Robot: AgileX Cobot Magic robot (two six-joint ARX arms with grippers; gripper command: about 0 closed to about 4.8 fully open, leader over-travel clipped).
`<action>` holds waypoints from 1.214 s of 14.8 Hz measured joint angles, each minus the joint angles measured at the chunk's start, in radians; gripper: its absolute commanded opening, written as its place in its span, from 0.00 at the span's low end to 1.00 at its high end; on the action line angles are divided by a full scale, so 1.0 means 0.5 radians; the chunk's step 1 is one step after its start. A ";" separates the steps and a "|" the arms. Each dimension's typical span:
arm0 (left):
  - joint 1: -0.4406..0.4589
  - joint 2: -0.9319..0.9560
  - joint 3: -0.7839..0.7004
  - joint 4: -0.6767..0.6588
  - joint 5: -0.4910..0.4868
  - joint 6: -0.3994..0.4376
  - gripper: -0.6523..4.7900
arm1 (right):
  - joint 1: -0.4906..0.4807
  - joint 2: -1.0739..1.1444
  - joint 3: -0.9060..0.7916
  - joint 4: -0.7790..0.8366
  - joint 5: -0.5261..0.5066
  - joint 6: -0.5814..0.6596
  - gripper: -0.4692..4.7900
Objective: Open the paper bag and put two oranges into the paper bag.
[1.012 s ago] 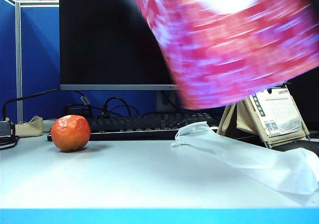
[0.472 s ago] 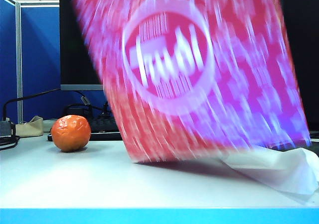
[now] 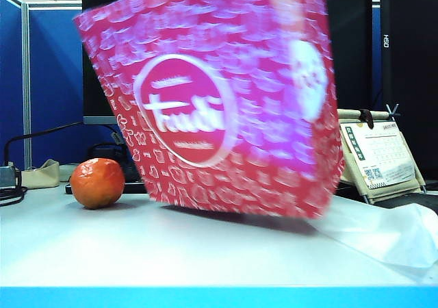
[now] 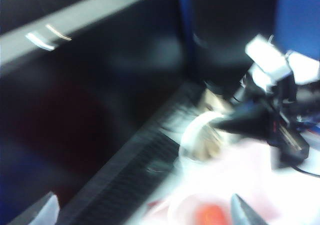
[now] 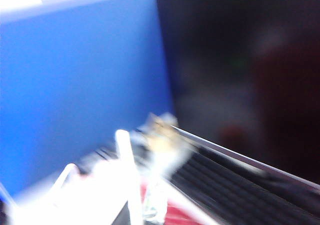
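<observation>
The light, floppy Trudi paper bag [image 3: 219, 109] tilts mid-table, best taken by its white handles [image 5: 127, 175], which the clenched right gripper [image 5: 150, 205] seems to grasp; the left gripper [image 4: 145, 210] gapes empty above.

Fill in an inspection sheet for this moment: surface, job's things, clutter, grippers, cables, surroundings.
Surface: pale table, blue front edge.
Job's things: paper bag tilted, blurred; one orange left of it; another orange seen from the left wrist, blurred.
Clutter: white sheet, right.
Grippers: left gripper open, fingers at the frame edge; right gripper shut, fingers not made out.
Cables: black cable at left.
Surroundings: monitor, keyboard, desk calendar, blue partition.
</observation>
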 measured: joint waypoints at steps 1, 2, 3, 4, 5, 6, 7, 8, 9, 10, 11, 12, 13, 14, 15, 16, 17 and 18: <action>0.063 -0.056 0.000 0.000 -0.178 0.018 1.00 | -0.026 0.021 0.002 0.104 -0.044 0.159 0.08; 0.131 -0.103 0.002 -0.001 -0.308 0.029 1.00 | -0.054 0.021 0.021 0.161 -0.038 0.228 0.08; 0.137 -0.127 0.002 -0.004 -0.320 0.037 1.00 | -0.065 0.018 0.063 0.169 0.011 0.269 0.08; 0.134 -0.134 0.002 -0.014 -0.320 0.043 1.00 | -0.066 0.011 0.090 0.143 0.051 0.284 0.08; 0.135 -0.142 0.000 -0.043 -0.325 0.053 1.00 | -0.066 0.002 0.094 0.059 0.107 0.291 0.08; 0.136 -0.139 -0.002 -0.063 -0.327 0.055 1.00 | -0.069 0.010 0.091 -0.056 0.132 0.291 0.08; 0.135 -0.143 -0.005 -0.080 -0.328 0.056 1.00 | -0.069 0.016 0.078 -0.127 0.137 0.293 0.08; 0.135 -0.167 -0.005 -0.085 -0.388 0.060 1.00 | -0.069 0.021 0.079 -0.147 0.137 0.300 0.08; 0.135 -0.198 -0.005 -0.084 -0.468 0.064 1.00 | -0.069 0.017 0.079 -0.124 0.137 0.335 0.08; 0.135 -0.237 -0.005 -0.085 -0.500 0.077 1.00 | -0.071 0.018 0.081 -0.098 0.136 0.359 0.08; 0.135 -0.271 -0.005 -0.085 -0.503 0.085 1.00 | -0.082 0.020 0.076 -0.094 0.126 0.369 0.08; 0.134 -0.310 -0.004 -0.085 -0.507 0.085 1.00 | -0.088 0.019 0.011 0.005 0.066 0.407 0.08; 0.135 -0.353 0.000 -0.082 -0.508 0.086 1.00 | -0.090 0.021 -0.089 0.129 0.030 0.488 0.08; 0.134 -0.376 -0.001 -0.079 -0.509 0.087 1.00 | -0.089 0.022 -0.198 0.271 -0.008 0.550 0.08; 0.134 -0.390 -0.002 -0.081 -0.509 0.088 1.00 | -0.089 0.024 -0.287 0.394 -0.053 0.573 0.08; 0.134 -0.404 -0.003 -0.084 -0.509 0.088 1.00 | -0.089 0.026 -0.338 0.498 -0.117 0.575 0.08; 0.134 -0.426 -0.002 -0.111 -0.509 0.088 1.00 | -0.089 0.027 -0.399 0.632 -0.182 0.574 0.08; 0.134 -0.441 -0.002 -0.149 -0.509 0.085 1.00 | -0.089 0.030 -0.457 0.726 -0.201 0.549 0.08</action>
